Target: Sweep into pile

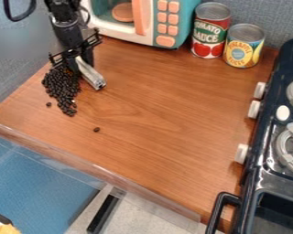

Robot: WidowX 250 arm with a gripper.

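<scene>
My gripper (79, 58) is low over the upper left of the wooden counter, shut on a silvery, bar-shaped tool (91, 75). The tool slants down to the right, and its far end is near the counter surface. Dark beans (62, 87) lie heaped just left of the tool and below the gripper, which hides part of the heap's top. A single bean (96, 129) lies apart, lower right of the heap, and another (48, 104) sits just off its left side.
A toy microwave (146, 20) stands behind, right of the arm. Two cans, one red (209, 31) and one yellow (243, 45), stand at the back. A dark stove (277, 137) borders the right; a clear ledge (94, 170) runs along the counter's front.
</scene>
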